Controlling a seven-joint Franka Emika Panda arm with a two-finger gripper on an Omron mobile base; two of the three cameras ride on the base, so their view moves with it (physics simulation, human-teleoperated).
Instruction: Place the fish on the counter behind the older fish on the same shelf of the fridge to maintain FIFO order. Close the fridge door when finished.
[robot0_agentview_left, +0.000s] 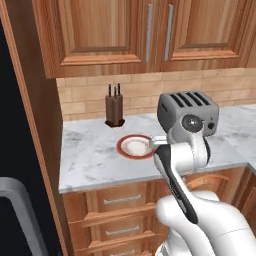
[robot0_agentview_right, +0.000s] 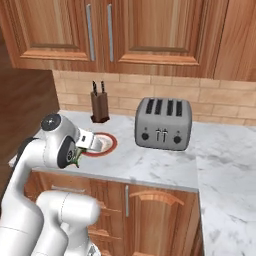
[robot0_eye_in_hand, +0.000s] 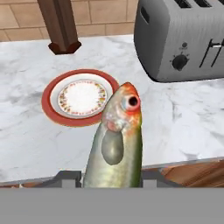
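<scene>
Your two-finger gripper (robot0_eye_in_hand: 112, 177) is clamped on the slim greenish-yellow fish (robot0_eye_in_hand: 116, 144), held above the edge of the white-grey marble counter (robot0_eye_in_hand: 175, 118), near the red-rimmed plate (robot0_eye_in_hand: 52, 107). Grip sits low on the body; I'd guess a fast swing toward the black fridge (robot0_agentview_left: 15, 150) could slip it out

Counter (robot0_agentview_left: 95, 160): veined marble over wooden drawers. On it: red-rimmed plate (robot0_agentview_left: 135, 146), knife block (robot0_agentview_left: 114, 107) by the backsplash, grey toaster (robot0_agentview_right: 163, 123).

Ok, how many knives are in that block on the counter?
3 handles show, side by side atop the knife block at the back of the counter, left of the toaster. More may be hidden.
</scene>
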